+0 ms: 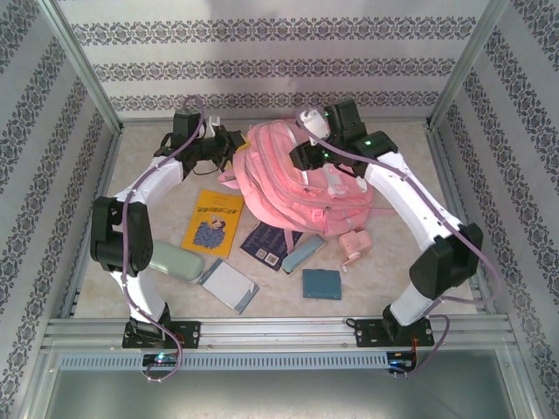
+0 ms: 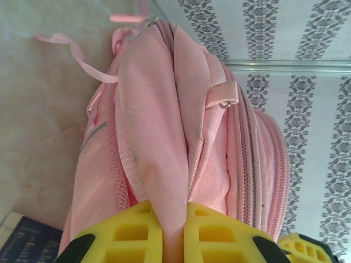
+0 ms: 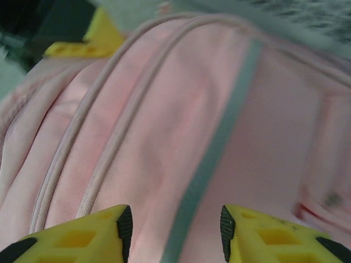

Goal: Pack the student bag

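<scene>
L claw (image 2: 169, 222) pinches student bag (image 2: 164, 126); R claw (image 3: 175, 226) spread.

The student bag (image 2: 164, 137) is matt, woven cloth; the table (image 2: 38, 109) looks smooth, perhaps marbled laminate.

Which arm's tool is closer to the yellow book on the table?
Left. The left tool pinches a fold at the student bag's left edge, just beyond the yellow book. The right tool is open over the bag's middle, farther to the right.
</scene>
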Action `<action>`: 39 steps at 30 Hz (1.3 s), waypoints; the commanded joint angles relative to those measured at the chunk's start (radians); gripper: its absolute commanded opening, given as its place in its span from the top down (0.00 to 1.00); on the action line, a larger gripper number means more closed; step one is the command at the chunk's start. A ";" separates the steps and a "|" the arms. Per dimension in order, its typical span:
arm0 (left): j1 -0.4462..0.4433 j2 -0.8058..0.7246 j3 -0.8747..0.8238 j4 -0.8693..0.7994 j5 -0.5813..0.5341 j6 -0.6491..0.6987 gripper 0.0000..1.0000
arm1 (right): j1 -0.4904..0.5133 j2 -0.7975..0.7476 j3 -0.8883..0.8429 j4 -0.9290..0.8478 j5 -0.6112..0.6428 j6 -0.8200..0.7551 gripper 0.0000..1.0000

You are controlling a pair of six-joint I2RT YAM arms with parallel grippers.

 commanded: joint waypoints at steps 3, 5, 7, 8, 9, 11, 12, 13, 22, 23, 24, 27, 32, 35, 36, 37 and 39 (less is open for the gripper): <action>-0.007 -0.008 -0.001 0.231 -0.063 -0.162 1.00 | -0.008 -0.254 -0.109 -0.112 0.250 0.334 0.58; -0.003 -0.006 -0.007 0.267 -0.090 -0.196 1.00 | -0.003 -0.339 -0.200 -0.139 0.185 0.379 0.68; 0.002 0.003 -0.010 0.309 -0.113 -0.232 1.00 | 0.025 -0.429 -0.317 -0.114 0.078 0.406 0.79; 0.006 0.011 -0.007 0.327 -0.122 -0.247 1.00 | 0.058 -0.470 -0.375 -0.099 0.041 0.423 0.85; 0.006 0.020 -0.001 0.334 -0.127 -0.257 1.00 | 0.090 -0.491 -0.414 -0.091 0.006 0.436 0.87; 0.009 0.037 0.015 0.350 -0.138 -0.275 1.00 | 0.166 -0.495 -0.467 -0.094 -0.085 0.447 0.90; 0.009 0.044 0.021 0.356 -0.141 -0.281 1.00 | 0.199 -0.484 -0.479 -0.094 -0.100 0.446 0.91; 0.009 0.052 0.028 0.363 -0.148 -0.288 1.00 | 0.238 -0.466 -0.493 -0.082 -0.122 0.442 0.92; 0.002 0.005 0.020 0.366 -0.167 -0.314 1.00 | 0.225 -0.096 -0.361 -0.080 0.018 0.454 0.89; -0.005 -0.019 -0.004 0.360 -0.172 -0.311 1.00 | 0.196 -0.060 -0.336 -0.078 0.038 0.465 0.84; -0.010 -0.044 -0.031 0.357 -0.177 -0.308 1.00 | 0.171 -0.033 -0.313 -0.085 0.086 0.482 0.82; -0.035 -0.133 -0.160 0.378 -0.208 -0.339 1.00 | 0.074 0.053 -0.238 -0.105 0.163 0.539 0.72; -0.089 -0.282 -0.316 0.351 -0.243 -0.330 1.00 | -0.019 0.102 -0.132 -0.147 0.292 0.548 0.57; -0.168 -0.352 -0.356 0.285 -0.276 -0.252 1.00 | -0.042 0.099 -0.110 -0.167 0.270 0.521 0.52; -0.206 -0.376 -0.365 0.253 -0.304 -0.211 1.00 | -0.050 0.093 -0.115 -0.177 0.257 0.517 0.50; -0.238 -0.397 -0.371 0.214 -0.350 -0.164 1.00 | -0.059 0.085 -0.129 -0.178 0.227 0.517 0.48; -0.302 -0.425 -0.384 0.140 -0.446 -0.099 1.00 | -0.075 0.057 -0.154 -0.199 0.185 0.529 0.47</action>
